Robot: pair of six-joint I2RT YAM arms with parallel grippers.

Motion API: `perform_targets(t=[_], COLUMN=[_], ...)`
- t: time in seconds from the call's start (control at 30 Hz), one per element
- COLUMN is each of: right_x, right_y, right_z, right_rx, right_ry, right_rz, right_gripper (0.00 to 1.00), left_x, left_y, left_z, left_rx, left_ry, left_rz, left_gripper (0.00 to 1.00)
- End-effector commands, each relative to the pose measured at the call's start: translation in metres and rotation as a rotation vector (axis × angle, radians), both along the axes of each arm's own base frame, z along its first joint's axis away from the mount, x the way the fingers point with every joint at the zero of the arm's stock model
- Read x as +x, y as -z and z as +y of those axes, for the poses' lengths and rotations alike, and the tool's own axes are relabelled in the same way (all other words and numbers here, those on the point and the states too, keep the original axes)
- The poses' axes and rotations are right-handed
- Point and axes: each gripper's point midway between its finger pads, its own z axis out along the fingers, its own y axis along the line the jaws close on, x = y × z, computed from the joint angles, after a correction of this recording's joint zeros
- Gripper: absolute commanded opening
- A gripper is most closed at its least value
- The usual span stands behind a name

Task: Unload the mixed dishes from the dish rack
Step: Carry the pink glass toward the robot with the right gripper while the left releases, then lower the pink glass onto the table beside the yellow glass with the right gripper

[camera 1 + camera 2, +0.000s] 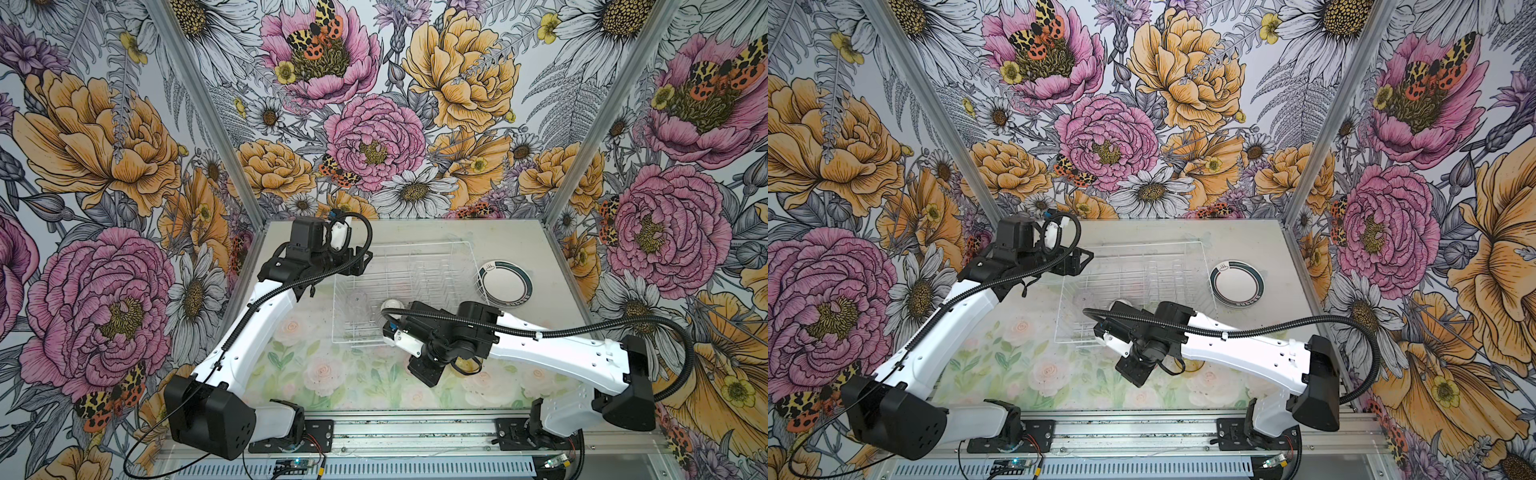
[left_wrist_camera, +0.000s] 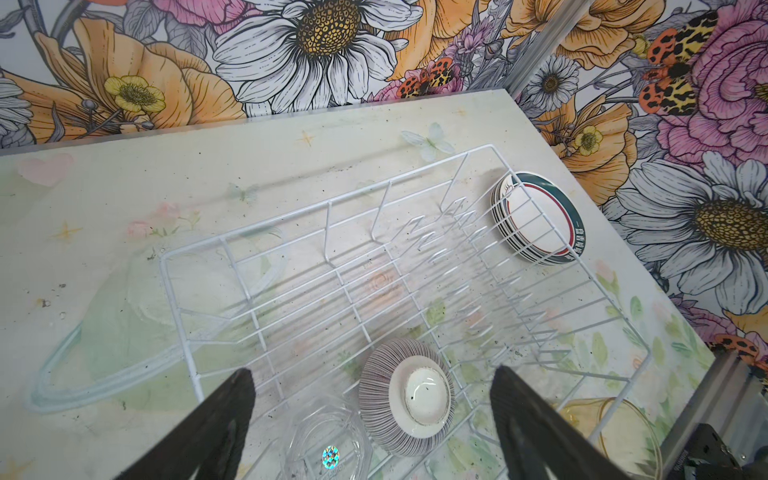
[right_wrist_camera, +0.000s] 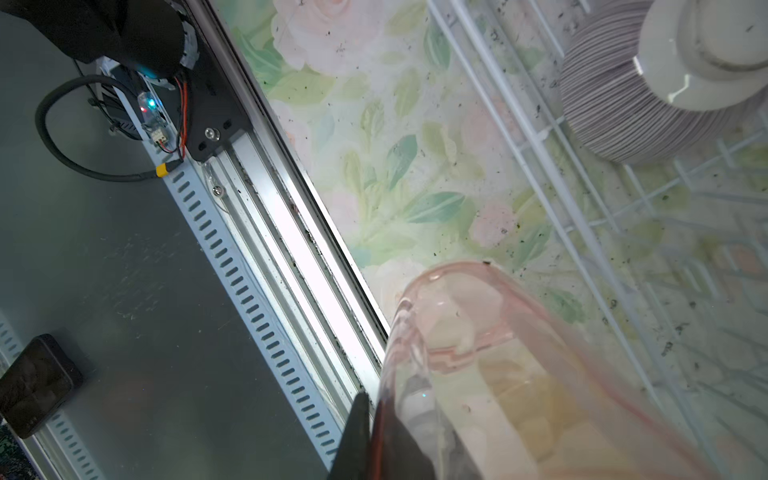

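So the left tool (image 2: 372, 374) is spread wide above the dish rack (image 2: 328, 232). The clear tumbler (image 2: 328, 440) sits straight below, between its fingers, with the ribbed bowl (image 2: 409, 401) foot-up just beside it. The right tool (image 3: 378, 419) is pinching the pink tumbler (image 3: 498, 332) by its wall, outside the rack, so I reckon the left's the free one.
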Motion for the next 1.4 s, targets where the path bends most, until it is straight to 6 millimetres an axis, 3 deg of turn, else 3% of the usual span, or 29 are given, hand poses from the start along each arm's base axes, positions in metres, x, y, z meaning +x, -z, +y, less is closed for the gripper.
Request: perform_targets(t=[0.0,0.23,0.5,0.73,1.37], right_x=[-0.004,0.006,0.024,0.038,0.040], right_y=[0.020,0.060,0.083,0.094,0.115], right_z=[-0.007,-0.016,-0.025,-0.027,-0.032], right_rx=[-0.079,-0.215,-0.302,-0.314,-0.351], right_ry=[-0.007,-0.004,0.008,0.029,0.034], right_rz=[0.024,0.038,0.031,0.026,0.059], right_gripper=[0.00,0.00,0.00,0.00,0.00], left_x=[0.001,0.005,0.007,0.010,0.012], left_y=[0.006,0.012,0.021,0.026,0.027], left_z=[0.008,0.006,0.006,0.007,0.008], left_rx=[0.026,0.030,0.038,0.043,0.044], left_ry=[-0.020,-0.014,-0.013,-0.013,-0.012], left_rz=[0.005,0.020,0.038,0.050,0.053], left_gripper=[0.91,0.91,0.91,0.91,0.92])
